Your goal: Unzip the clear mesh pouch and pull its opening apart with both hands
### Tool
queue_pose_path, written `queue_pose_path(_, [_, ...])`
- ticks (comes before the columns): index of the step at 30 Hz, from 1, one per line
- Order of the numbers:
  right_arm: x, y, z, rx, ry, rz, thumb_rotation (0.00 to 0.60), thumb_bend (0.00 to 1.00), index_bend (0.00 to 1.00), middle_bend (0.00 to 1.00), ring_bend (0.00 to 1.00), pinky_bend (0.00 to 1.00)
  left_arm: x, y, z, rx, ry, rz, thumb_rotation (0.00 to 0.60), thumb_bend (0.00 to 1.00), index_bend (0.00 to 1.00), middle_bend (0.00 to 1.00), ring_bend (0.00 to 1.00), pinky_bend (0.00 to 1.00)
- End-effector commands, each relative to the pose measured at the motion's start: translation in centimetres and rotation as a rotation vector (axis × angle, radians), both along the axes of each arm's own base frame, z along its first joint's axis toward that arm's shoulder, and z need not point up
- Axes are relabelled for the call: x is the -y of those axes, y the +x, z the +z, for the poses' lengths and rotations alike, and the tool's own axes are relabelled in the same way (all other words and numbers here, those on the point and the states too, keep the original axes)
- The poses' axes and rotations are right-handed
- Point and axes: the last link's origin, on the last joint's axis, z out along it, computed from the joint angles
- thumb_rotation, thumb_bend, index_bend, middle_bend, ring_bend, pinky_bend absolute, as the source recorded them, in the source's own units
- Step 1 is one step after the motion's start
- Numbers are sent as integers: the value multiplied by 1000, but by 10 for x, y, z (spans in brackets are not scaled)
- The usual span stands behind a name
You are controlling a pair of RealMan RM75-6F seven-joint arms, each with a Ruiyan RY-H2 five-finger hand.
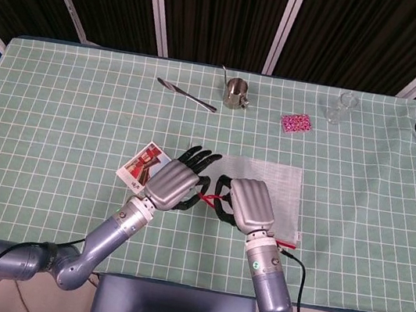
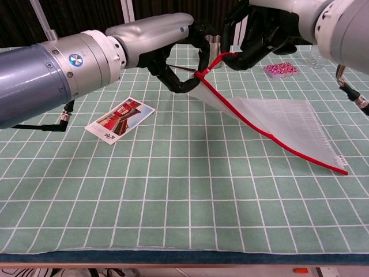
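Observation:
The clear mesh pouch [image 1: 271, 183] [image 2: 285, 124] with a red zipper edge lies on the green checked cloth, its left corner lifted off the table. My left hand [image 1: 174, 183] [image 2: 173, 55] pinches that raised corner at the end of the red zipper [image 2: 262, 131]. My right hand [image 1: 249, 204] [image 2: 262, 34] holds the red zipper pull [image 2: 222, 57] just to the right of it, stretched taut. The two hands sit close together above the pouch's left end. The pouch mouth looks closed along the red edge.
A red-and-white card [image 1: 143, 165] [image 2: 120, 119] lies left of the hands. At the back stand a metal cup [image 1: 236, 93], a knife [image 1: 187, 95], a pink patterned packet [image 1: 296, 122] [image 2: 281, 69] and a clear glass [image 1: 342, 108].

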Motion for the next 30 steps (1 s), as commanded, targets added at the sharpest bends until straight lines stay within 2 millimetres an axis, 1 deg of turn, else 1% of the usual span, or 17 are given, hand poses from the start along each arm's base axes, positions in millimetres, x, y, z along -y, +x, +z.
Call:
queue_pose_path(1, [0,-4,3,3,-5,-10,600,647,691,1000,1000,936,-1,2,2,17,12,1,600,426,606,63,0,0])
queue_pose_path(8, [-2,-16,7,14,-8,-39,600,647,691,1000,1000,936,-3,11,8,72,38,12,600,426,608,63,0,0])
queue_pose_path(17, [-5,-31,3,26,7,-80,600,647,691,1000,1000,936,-4,24,14,149,71,19,600,426,610,63,0,0])
queue_pose_path(30, [-3,-43,3,28,4,-106,600,647,693,1000,1000,936,-3,34,23,225,101,9,600,426,612,63,0,0])
